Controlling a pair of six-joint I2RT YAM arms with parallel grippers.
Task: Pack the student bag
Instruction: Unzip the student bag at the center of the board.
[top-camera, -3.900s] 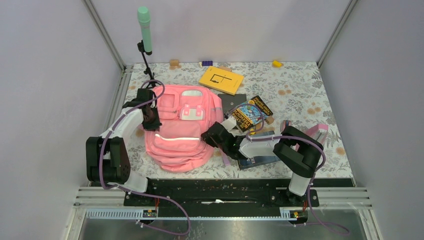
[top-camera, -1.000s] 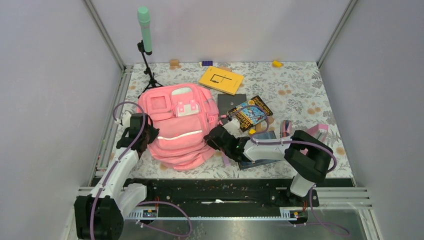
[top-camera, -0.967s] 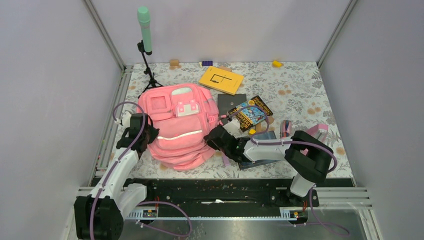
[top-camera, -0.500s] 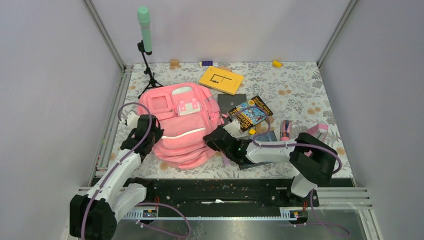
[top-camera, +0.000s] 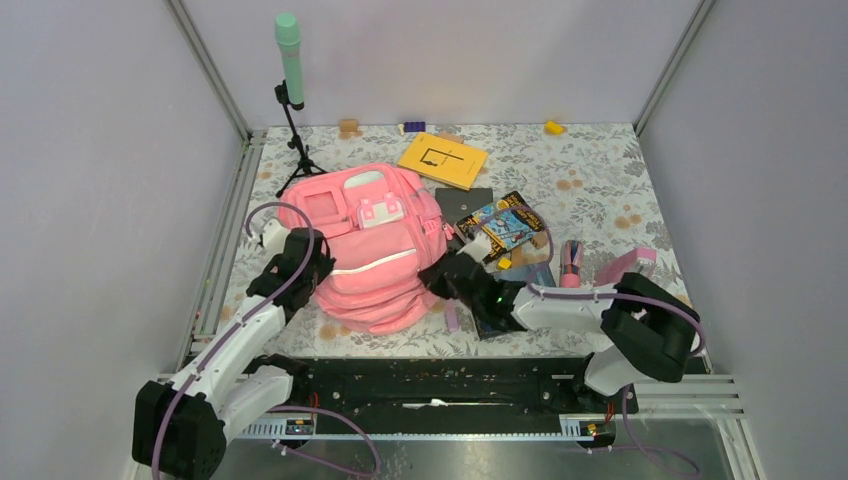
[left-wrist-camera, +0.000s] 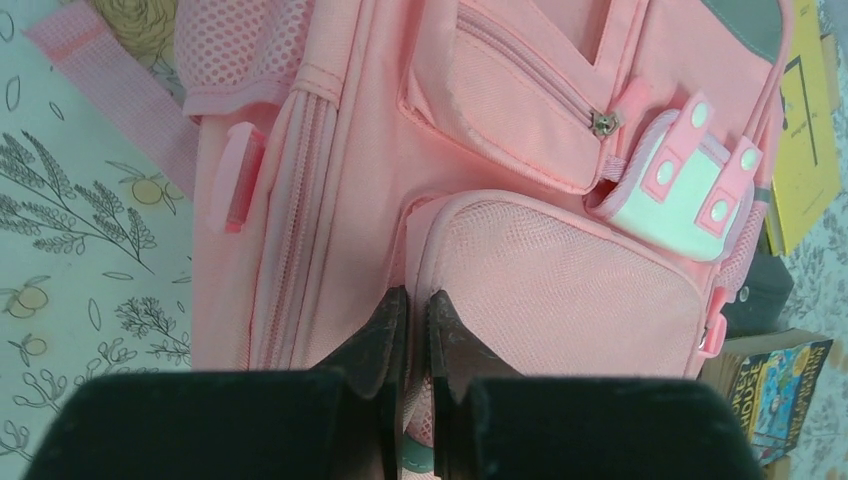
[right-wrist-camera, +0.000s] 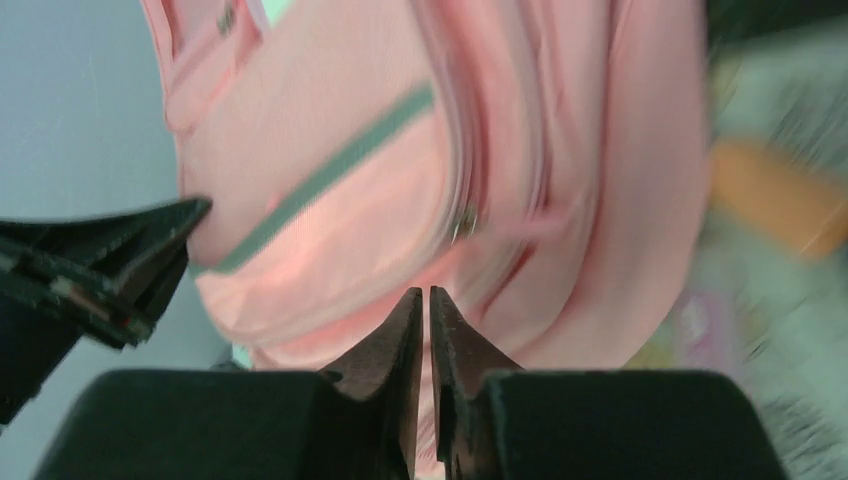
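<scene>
Got left fingers (left-wrist-camera: 375, 335) pinched shut on the bag (top-camera: 375, 270), at its left edge, left of centre in the top view. Right fingers (right-wrist-camera: 398, 340) nearly shut but holding nothing, just off its right edge, bit blurry though. Sitting centre-left on the worktop (top-camera: 600, 190), comic (top-camera: 505, 225) just right, yellow book (top-camera: 442, 159) above.

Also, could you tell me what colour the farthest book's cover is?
The book is yellow with black markings, clearest in the top external view.

Rt wrist view motion-blurred; student bag (right-wrist-camera: 330, 180) cut off by top edge.
</scene>
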